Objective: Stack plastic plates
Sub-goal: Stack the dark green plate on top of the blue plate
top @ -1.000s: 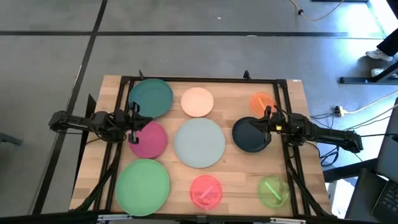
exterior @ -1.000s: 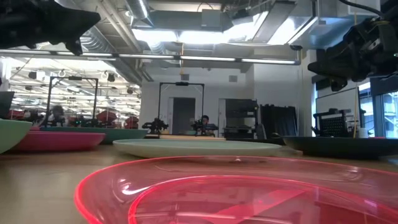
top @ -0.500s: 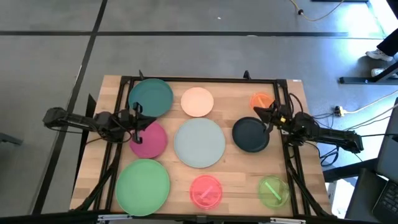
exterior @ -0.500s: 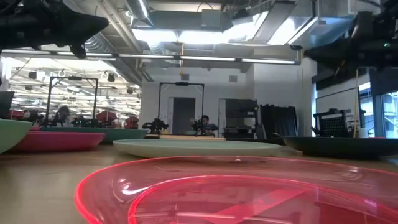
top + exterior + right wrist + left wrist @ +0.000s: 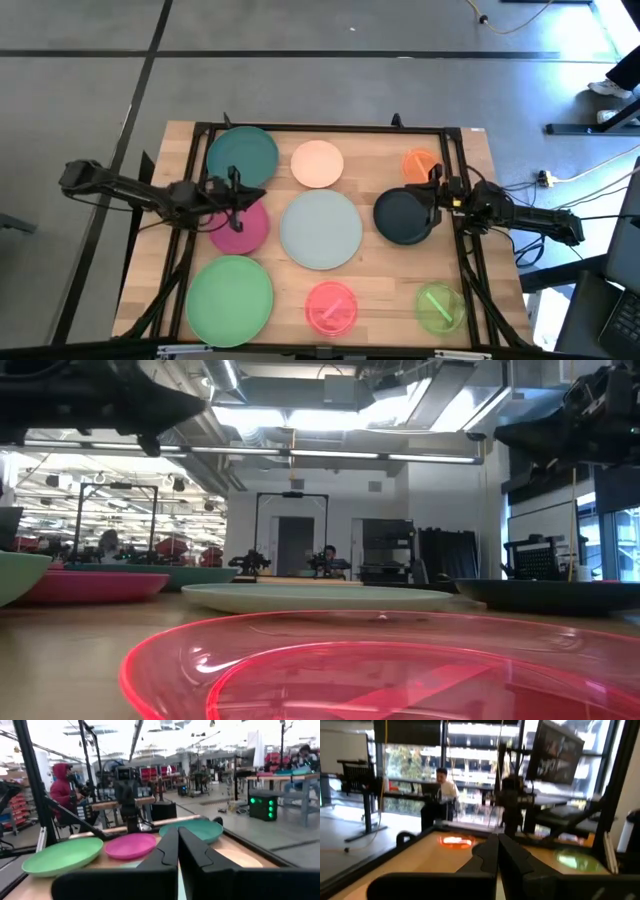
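Note:
Nine plastic plates lie flat and apart on the wooden table: teal (image 5: 242, 157), peach (image 5: 317, 164), orange (image 5: 421, 163), dark navy (image 5: 404, 217), pale blue-grey (image 5: 320, 229), magenta (image 5: 240, 225), light green (image 5: 229, 294), pink (image 5: 331, 306) and lime (image 5: 438, 305). My left gripper (image 5: 238, 192) hovers shut above the gap between the teal and magenta plates, pointing toward the table's right. My right gripper (image 5: 428, 190) hovers shut over the navy plate's right rim, pointing left. In the low view both grippers, left (image 5: 195, 405) and right (image 5: 505, 435), hang well above the plates.
A dark metal frame (image 5: 320, 128) runs along the table's far edge and down both sides. Bare wood shows between the plates. A person (image 5: 62, 787) stands beyond the table's left side, and another person (image 5: 440, 777) sits at a desk beyond its right side.
My left gripper has moved toward the table's right, above the magenta plate's far edge. My right gripper swung slightly toward the far edge and came back over the navy plate's right rim. No plate has moved.

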